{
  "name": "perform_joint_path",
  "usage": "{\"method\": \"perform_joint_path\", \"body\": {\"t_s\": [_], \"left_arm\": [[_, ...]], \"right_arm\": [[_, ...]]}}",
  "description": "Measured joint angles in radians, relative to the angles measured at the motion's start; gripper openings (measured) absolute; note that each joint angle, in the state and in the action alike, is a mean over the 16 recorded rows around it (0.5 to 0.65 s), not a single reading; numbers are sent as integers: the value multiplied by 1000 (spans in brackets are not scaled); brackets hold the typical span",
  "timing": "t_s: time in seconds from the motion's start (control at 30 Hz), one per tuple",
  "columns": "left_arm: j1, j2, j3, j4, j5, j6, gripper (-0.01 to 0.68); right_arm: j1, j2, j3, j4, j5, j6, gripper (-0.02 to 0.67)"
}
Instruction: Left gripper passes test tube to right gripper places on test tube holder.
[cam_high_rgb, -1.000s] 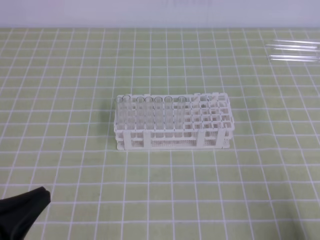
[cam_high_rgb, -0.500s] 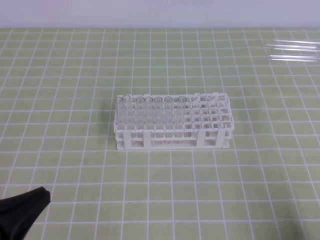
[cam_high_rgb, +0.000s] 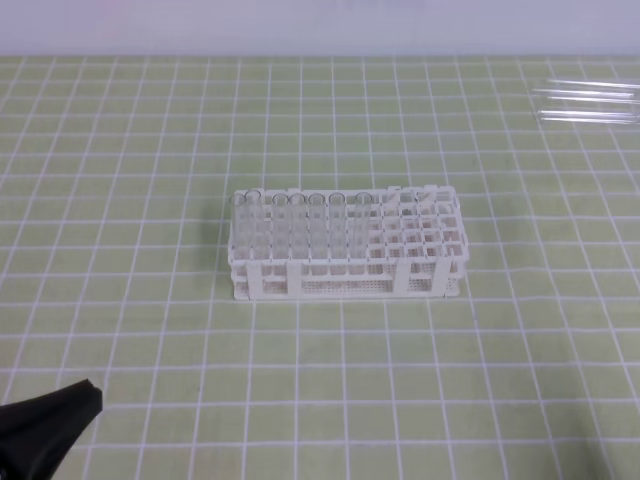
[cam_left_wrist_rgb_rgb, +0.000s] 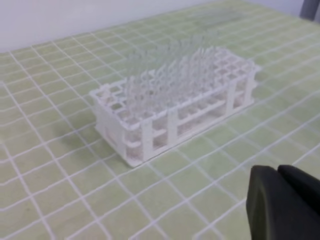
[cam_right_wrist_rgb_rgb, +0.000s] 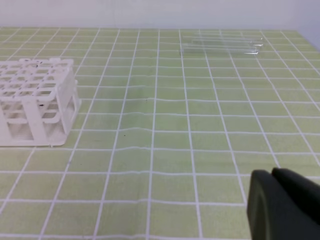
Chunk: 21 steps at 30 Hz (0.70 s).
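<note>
A: Green mat (cam_high_rgb: 120, 150) with white grid lines, pale wall behind. What's where?

B: From above, the left gripper (cam_high_rgb: 45, 425) shows at the bottom-left corner, fingers pressed together, holding nothing. Mid-mat stands the white rack (cam_high_rgb: 345, 245), its left rows filled with upright tubes.

A: And the loose test tubes (cam_high_rgb: 588, 102)?

B: Lying flat far right, long axes left-to-right. The right wrist view adds the right gripper (cam_right_wrist_rgb_rgb: 280, 202), also closed and empty, unseen from above.
</note>
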Motion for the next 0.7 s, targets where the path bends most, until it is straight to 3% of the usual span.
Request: {"method": "perform_joint_path", "body": {"t_s": [0.2,0.4,0.57,0.7], "left_arm": [[154,-34,50,-115,-141,142,-3],[384,-113,120,-237,-268,262,-3],[556,-205,173,-291,-259,300,-3],[646,-266,205,-307,-180,302,-3]], "right_arm": [[0,1,0,0,-1,0,-18],[0,1,0,0,-2,0,-18],[0,2,0,0,-2,0,-18],[0,2,0,0,-2,0,-18]]}}
